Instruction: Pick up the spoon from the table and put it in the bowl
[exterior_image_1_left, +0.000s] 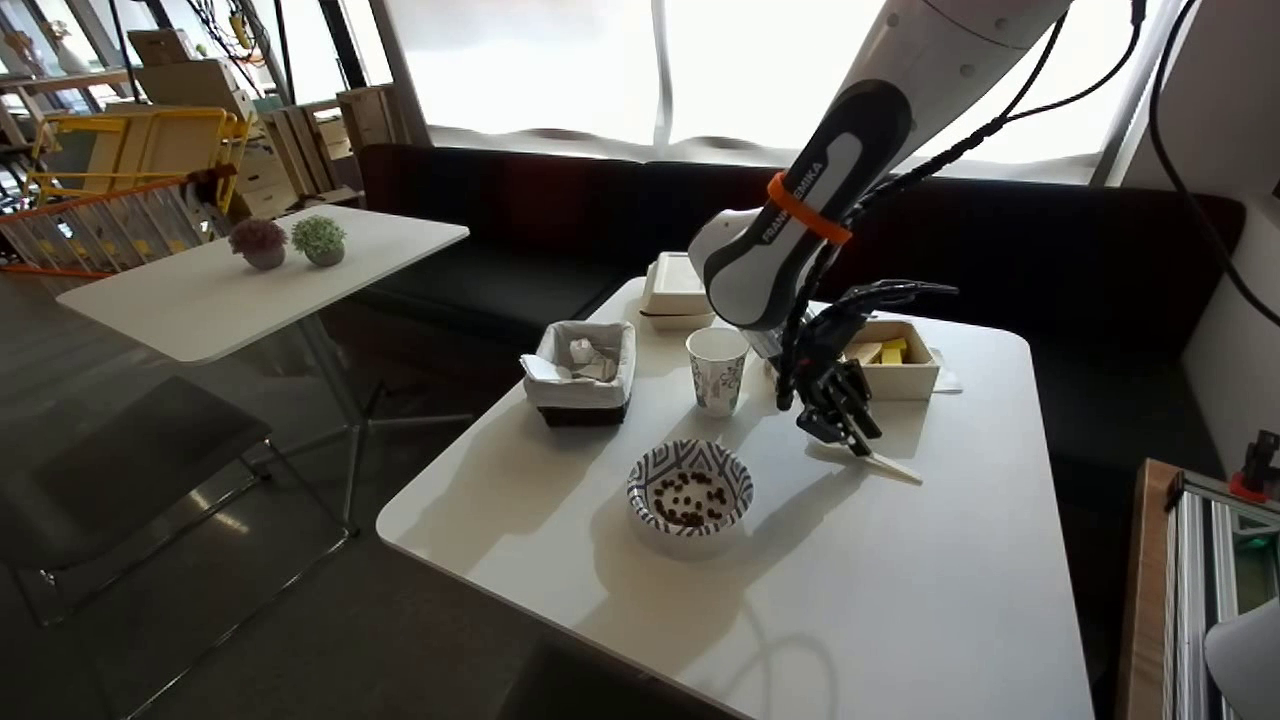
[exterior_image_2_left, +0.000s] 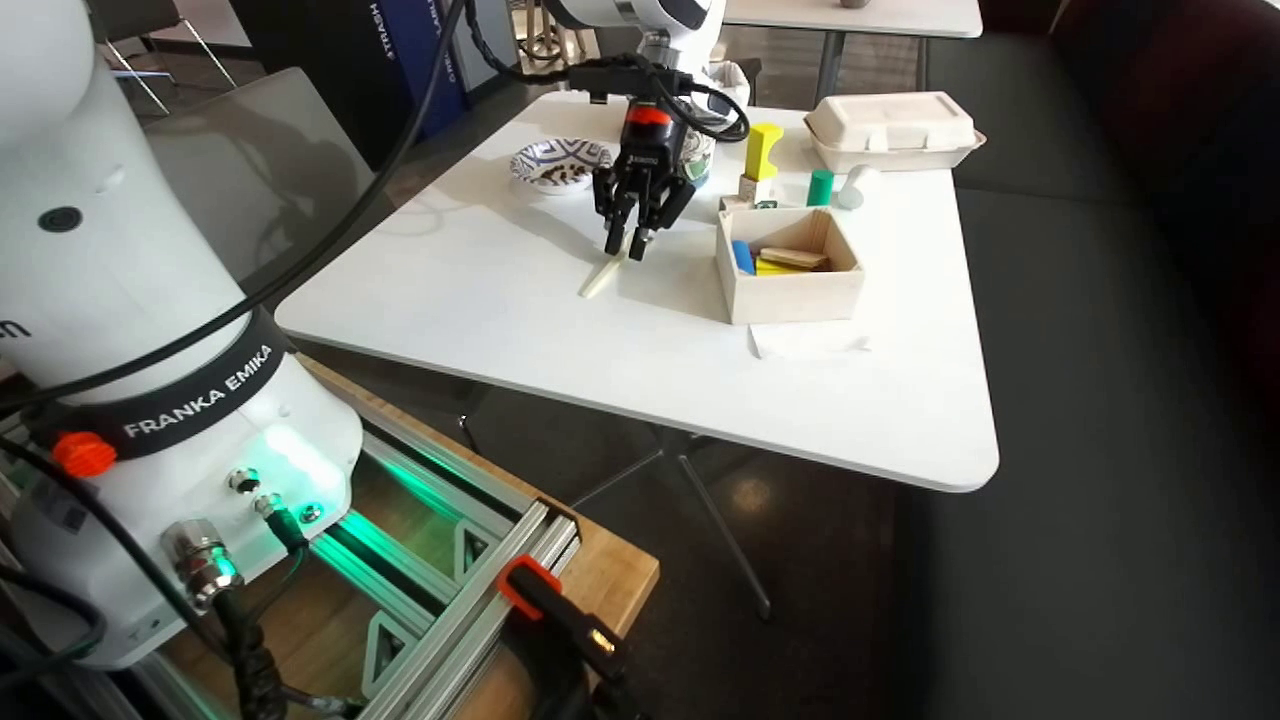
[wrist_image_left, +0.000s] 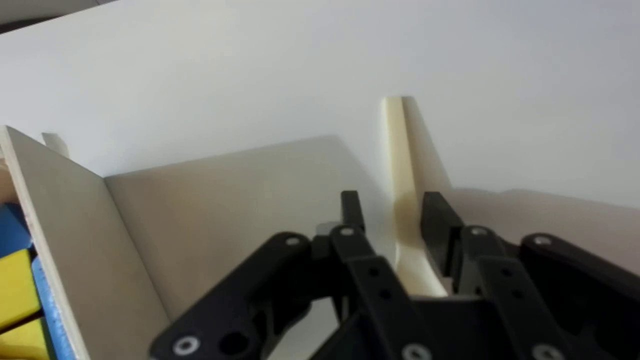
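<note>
End effector (wrist_image_left: 394, 212) astride spoon (wrist_image_left: 403, 187) (exteriors: bowl (exterior_image_1_left: 690, 459))

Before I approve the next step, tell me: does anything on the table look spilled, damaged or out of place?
I see no spill or damage; the dark pieces lie inside the patterned bowl. Mildly odd: in the wrist view, the spoon lies off-centre between the open jaws of the claw, nearer one.
</note>
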